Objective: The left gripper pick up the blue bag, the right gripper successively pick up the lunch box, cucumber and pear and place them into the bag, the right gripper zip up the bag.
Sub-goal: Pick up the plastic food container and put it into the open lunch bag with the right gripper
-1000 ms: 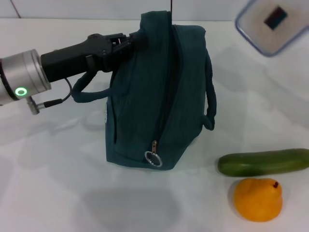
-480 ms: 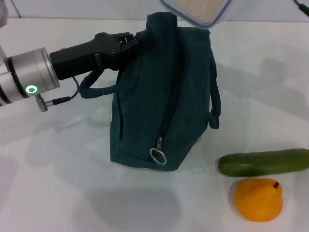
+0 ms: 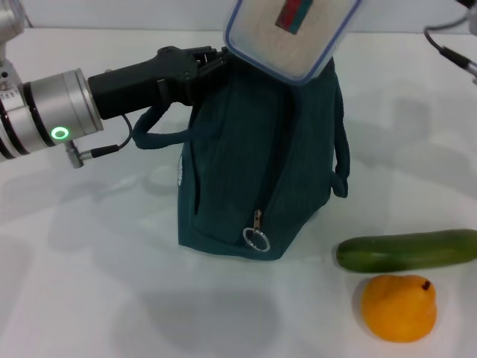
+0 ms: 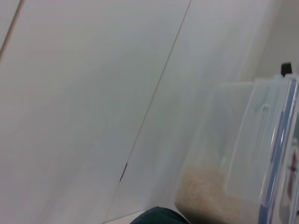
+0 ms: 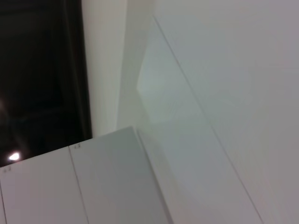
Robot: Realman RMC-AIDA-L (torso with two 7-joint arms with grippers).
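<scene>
Lunch box above the bag mouth, ready for going in.

My left gripper (image 3: 212,63) is clenched on top edge of the blue bag (image 3: 253,164), to keep soft fabric upright. The lunch box (image 3: 291,30), clear hard plastic w/ rounded corners, hangs tilted just beside it; my right gripper is out of view. Smooth cucumber (image 3: 406,250) and round pear (image 3: 398,307) wait far from it.

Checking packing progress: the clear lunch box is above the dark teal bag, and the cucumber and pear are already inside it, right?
Not quite. The head view shows the long green cucumber and orange-yellow pear lying on the white table beside the dark teal fabric bag. The clear blue-rimmed lunch box is above it.
</scene>
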